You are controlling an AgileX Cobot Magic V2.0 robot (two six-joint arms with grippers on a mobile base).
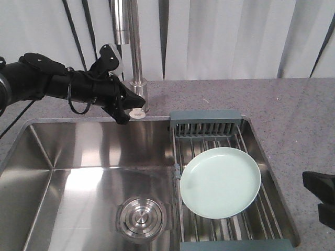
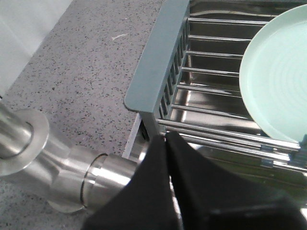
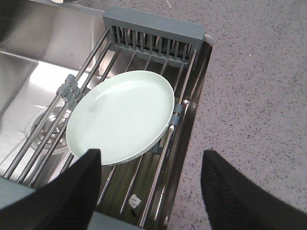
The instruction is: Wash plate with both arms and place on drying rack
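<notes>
The plate (image 3: 122, 115), likely light, stiff and slippery, is best gripped at its rim; the right pincer (image 3: 151, 191) is spread apart, the left pincer (image 2: 168, 143) pressed together.

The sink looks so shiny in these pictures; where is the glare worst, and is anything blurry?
Front view: the brightest glare lies on the sink floor left of the drain, the plate evenly lit. Left wrist view: the closed left gripper and faucet base are soft, too close to focus. Right wrist view: the right gripper's fingers blur at the bottom edge, and the basin glares on the left.
</notes>
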